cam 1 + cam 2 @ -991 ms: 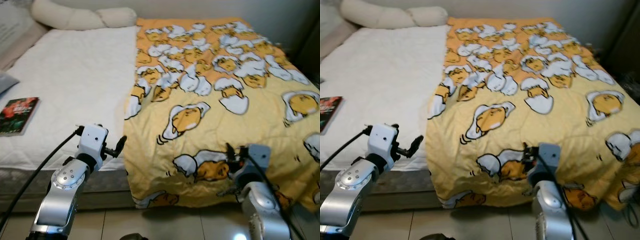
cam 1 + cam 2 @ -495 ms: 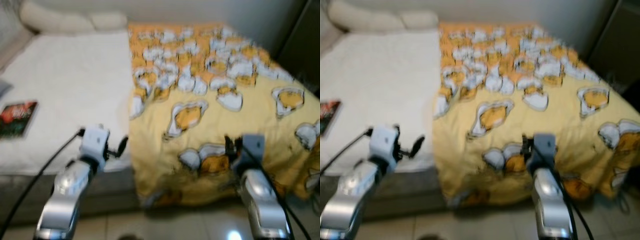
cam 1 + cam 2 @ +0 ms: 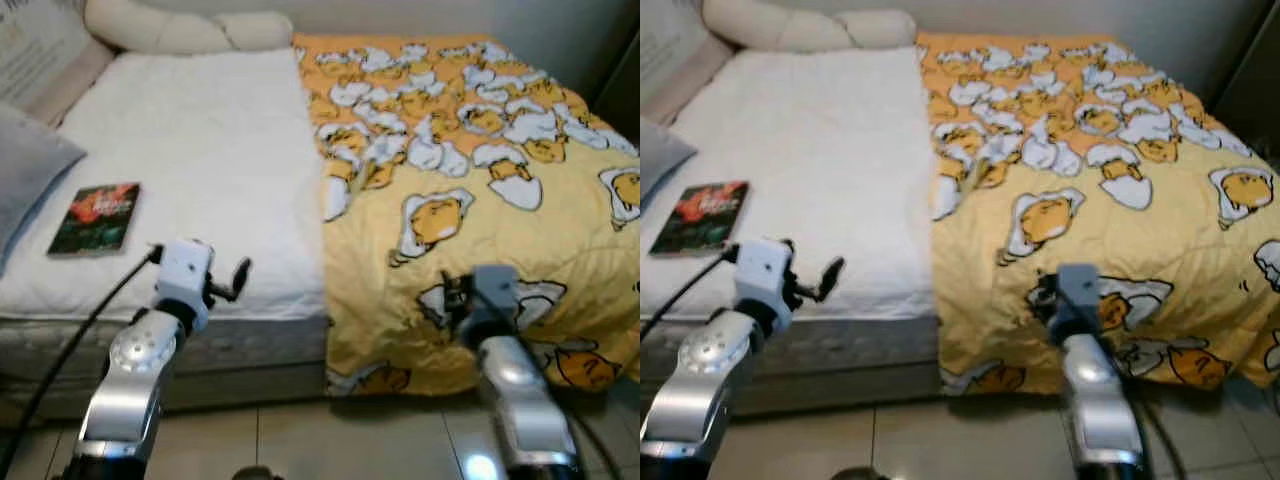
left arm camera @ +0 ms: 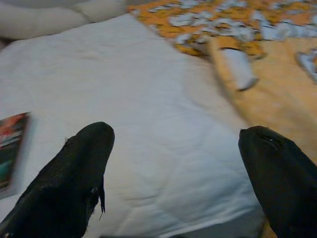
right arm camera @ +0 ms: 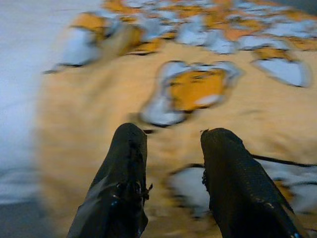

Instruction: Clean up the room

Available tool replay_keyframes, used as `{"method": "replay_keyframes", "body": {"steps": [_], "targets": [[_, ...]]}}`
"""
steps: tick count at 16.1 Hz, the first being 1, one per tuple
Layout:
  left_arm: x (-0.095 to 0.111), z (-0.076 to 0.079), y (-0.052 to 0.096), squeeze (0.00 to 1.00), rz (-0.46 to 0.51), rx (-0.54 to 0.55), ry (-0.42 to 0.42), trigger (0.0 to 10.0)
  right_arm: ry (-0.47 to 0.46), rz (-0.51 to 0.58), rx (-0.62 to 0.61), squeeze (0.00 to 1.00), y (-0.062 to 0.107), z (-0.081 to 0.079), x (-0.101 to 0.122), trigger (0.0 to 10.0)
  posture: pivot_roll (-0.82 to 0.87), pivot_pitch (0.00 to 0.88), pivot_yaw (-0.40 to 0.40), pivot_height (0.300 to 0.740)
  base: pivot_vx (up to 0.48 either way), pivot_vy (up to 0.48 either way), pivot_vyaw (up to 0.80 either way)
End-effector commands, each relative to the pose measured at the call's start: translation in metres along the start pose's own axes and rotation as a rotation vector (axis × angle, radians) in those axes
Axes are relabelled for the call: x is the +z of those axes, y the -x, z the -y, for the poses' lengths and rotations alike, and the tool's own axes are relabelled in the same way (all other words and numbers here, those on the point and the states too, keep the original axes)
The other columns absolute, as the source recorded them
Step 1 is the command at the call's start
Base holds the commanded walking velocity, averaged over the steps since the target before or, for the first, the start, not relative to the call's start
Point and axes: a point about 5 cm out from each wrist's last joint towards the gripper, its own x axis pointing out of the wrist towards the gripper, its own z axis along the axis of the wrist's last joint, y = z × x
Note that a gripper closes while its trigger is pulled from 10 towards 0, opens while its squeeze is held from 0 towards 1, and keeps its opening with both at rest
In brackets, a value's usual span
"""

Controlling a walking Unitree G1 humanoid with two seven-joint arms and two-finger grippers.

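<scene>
Both hands empty, left hand wide apart, right hand narrowly apart; advise gripping blanket edge at 12 o'clock, pulling evenly across the bed.

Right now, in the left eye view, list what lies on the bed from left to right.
Grey pillow → red-covered book → bare white quilted mattress → yellow blanket printed with egg characters.
</scene>
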Motion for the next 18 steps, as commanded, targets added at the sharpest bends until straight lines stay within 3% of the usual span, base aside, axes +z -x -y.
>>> {"method": "replay_keyframes", "body": {"steps": [1,4,7,18], "targets": [[0.002,0.002,-0.003,0.69,0.003,0.007,0.033,10.0,-0.002,0.011,0.003,0.0,-0.004,0.003,0.005,10.0,0.09,0.0,0.001,0.74,0.0,0.0,0.0],[0.008,-0.002,-0.005,0.7,0.038,0.01,0.063,10.0,-0.002,0.006,0.023,0.0,-0.008,0.002,0.006,10.0,0.1,0.0,-0.001,0.74,0.099,0.0,0.0],[0.008,-0.007,-0.006,0.7,0.034,0.036,0.062,10.0,-0.004,0.006,0.026,0.0,-0.011,0.001,0.007,10.0,0.1,0.0,-0.006,0.74,0.298,0.0,-0.7],[0.006,-0.023,-0.003,0.7,0.017,0.068,0.025,10.0,0.021,0.014,0.058,0.0,-0.015,0.001,0.008,10.0,0.12,0.0,-0.026,0.74,0.32,0.0,0.0]]}}
